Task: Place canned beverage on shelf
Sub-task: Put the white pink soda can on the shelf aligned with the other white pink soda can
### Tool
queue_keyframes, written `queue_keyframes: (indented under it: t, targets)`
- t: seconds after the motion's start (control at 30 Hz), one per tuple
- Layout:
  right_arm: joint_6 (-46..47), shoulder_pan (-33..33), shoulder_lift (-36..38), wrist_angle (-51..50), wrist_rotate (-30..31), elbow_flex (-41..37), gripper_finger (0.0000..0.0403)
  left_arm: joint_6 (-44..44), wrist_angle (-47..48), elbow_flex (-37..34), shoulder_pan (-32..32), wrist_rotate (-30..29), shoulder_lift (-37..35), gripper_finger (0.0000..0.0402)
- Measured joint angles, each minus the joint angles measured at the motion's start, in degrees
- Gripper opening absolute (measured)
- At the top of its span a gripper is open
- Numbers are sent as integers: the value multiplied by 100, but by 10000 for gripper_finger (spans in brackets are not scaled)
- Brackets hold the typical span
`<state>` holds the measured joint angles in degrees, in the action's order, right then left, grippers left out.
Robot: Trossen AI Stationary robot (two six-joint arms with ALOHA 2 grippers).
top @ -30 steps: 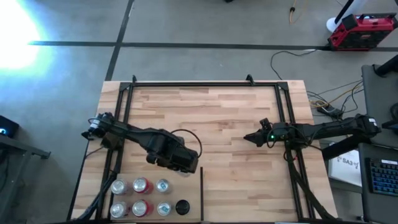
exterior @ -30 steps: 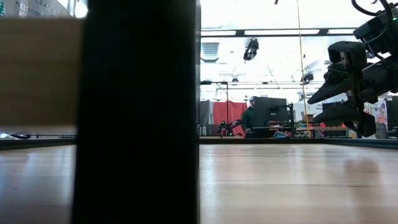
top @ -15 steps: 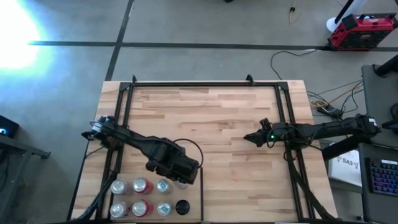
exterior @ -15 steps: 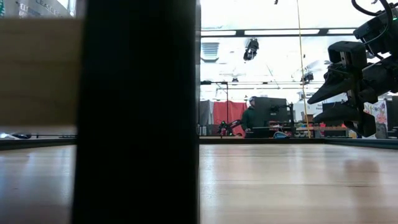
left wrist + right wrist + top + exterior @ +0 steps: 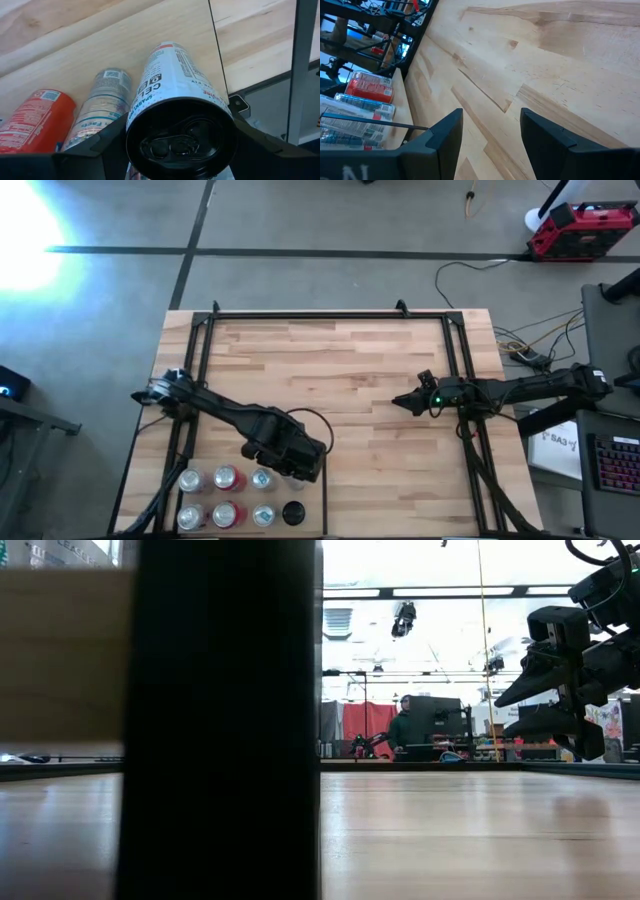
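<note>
we read "cel" and "sparkling" up the side of the white can (image 5: 175, 75); the silver can (image 5: 102, 102) beside it shows "facts". the smaller print on the cans stays unreadable.

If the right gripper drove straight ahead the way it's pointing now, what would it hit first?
Probably nothing close: the right gripper points left across bare shelf wood. Farther on lies the left arm, though depth is unclear.

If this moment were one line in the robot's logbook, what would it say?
left hand: holding white can above can group | right hand: part open, empty, waiting over shelf
</note>
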<state>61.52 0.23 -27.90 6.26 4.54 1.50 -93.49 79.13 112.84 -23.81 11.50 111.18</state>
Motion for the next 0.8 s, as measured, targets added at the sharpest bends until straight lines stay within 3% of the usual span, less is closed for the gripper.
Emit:
queue_keyframes:
  t: [0.8]
  targets:
    - [-1, 1, 0, -1, 0, 0, 183, -41, -45, 4, 2, 130, 203, 255]
